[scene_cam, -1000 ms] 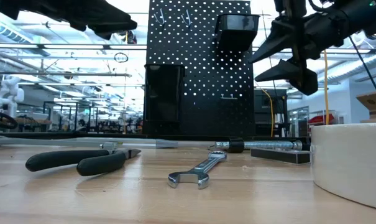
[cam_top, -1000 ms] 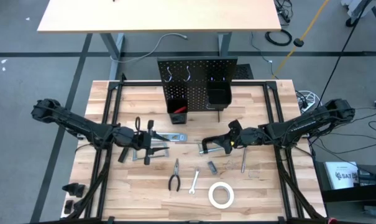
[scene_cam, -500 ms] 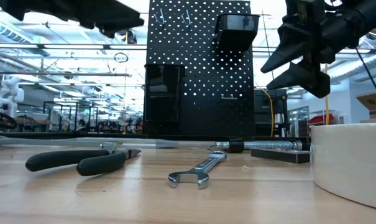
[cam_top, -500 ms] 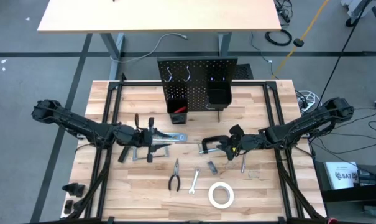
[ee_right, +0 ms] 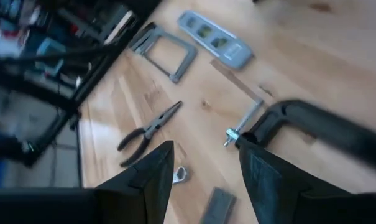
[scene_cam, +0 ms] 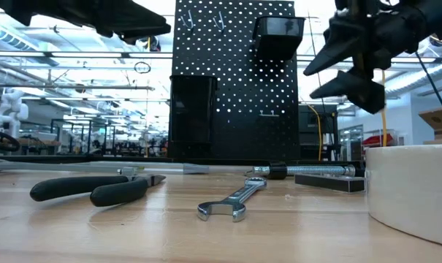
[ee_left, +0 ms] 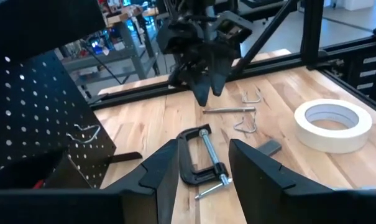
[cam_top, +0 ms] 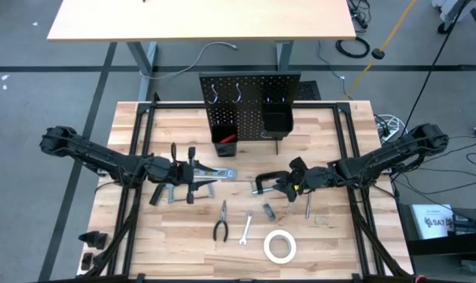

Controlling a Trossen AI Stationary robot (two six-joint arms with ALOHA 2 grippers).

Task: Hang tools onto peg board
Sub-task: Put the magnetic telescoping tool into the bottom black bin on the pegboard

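The black peg board (cam_top: pixel 249 106) stands upright at the table's far middle, with silver hooks and two bins; a red-handled screwdriver (cam_top: pixel 228 139) sticks out of the left bin. The black C-clamp (cam_top: pixel 261 185) lies flat on the table, also in the left wrist view (ee_left: pixel 203 155). My right gripper (cam_top: pixel 283 181) hovers open just right of and above the clamp (ee_right: pixel 312 124). My left gripper (cam_top: pixel 192 173) is open and empty above the grey hacksaw (ee_right: pixel 166 53) and silver level (cam_top: pixel 222 173). Pliers (cam_top: pixel 220 228), wrench (cam_top: pixel 245 228) and white tape roll (cam_top: pixel 279 246) lie near the front.
Small metal bits (cam_top: pixel 267 211), loose hooks (ee_left: pixel 245 124) and a thin metal rod (cam_top: pixel 307 206) lie right of the clamp. Black frame rails (cam_top: pixel 135 157) run along the table's left and right sides. A second table (cam_top: pixel 198 20) stands beyond the far edge.
My left gripper has barely moved, over the hacksaw and level, staying open. My right gripper has shifted a little toward the near edge, next to the C-clamp, staying open. No tool has moved.
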